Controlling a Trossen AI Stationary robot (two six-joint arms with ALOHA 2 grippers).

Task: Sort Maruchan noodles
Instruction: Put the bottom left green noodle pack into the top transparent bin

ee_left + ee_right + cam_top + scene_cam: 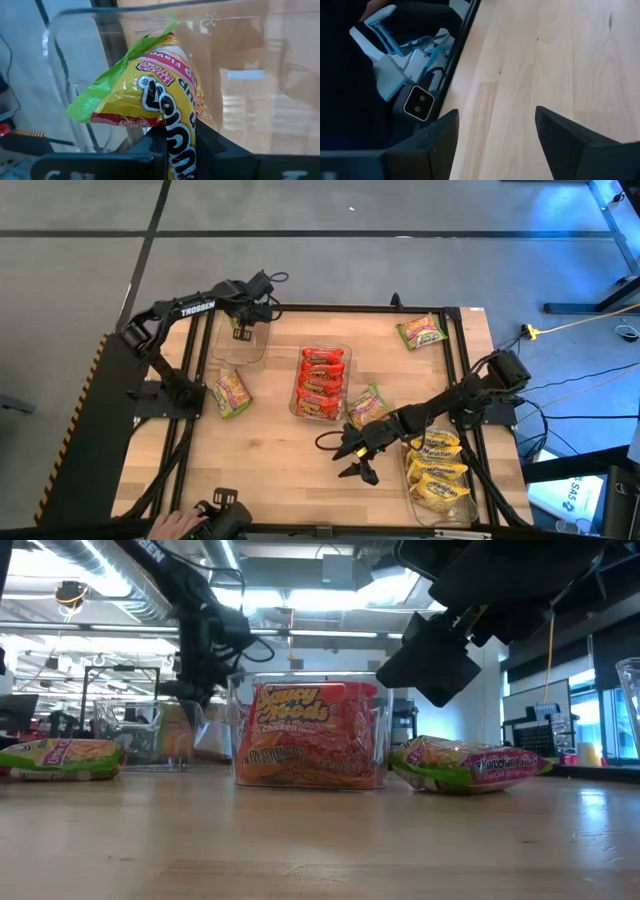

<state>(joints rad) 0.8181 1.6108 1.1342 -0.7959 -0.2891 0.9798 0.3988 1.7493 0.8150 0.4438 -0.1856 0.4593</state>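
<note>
Bare pale wood table (320, 840) fills the low view's foreground; behind it, a lit room with ceiling ducts. Only the left wrist view shows the left gripper (180, 145) clamped on a green-yellow noodle packet (150, 90) over a clear tray (240, 340). Right gripper (358, 460) hangs above bare wood, fingers apart.

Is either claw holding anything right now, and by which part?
Left claw pinches a green packet by its end, over a tray. Right claw holds nothing.
</note>
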